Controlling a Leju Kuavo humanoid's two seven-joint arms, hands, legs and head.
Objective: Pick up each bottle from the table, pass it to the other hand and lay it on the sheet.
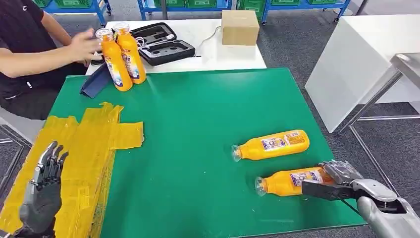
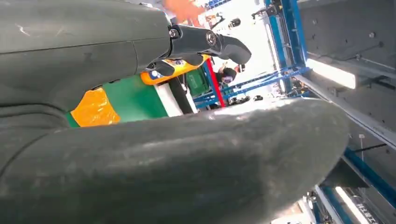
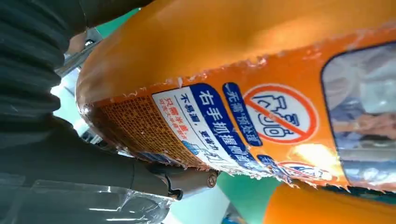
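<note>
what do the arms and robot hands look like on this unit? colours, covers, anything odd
The left robot hand is dark grey to black with slim segmented silver-and-black fingers. The right robot hand is also dark, with clear plastic film wrapped over it, on a smooth silver forearm. Close up, the right wrist view shows a grey ribbed cover.

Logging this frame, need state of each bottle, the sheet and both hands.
Near bottle: lying on the table, base gripped by the right hand.
Far bottle: lying, untouched.
Two back bottles: upright, beside a person's hand.
Yellow sheet: flat, nothing on it.
Left hand: open over the sheet.
</note>
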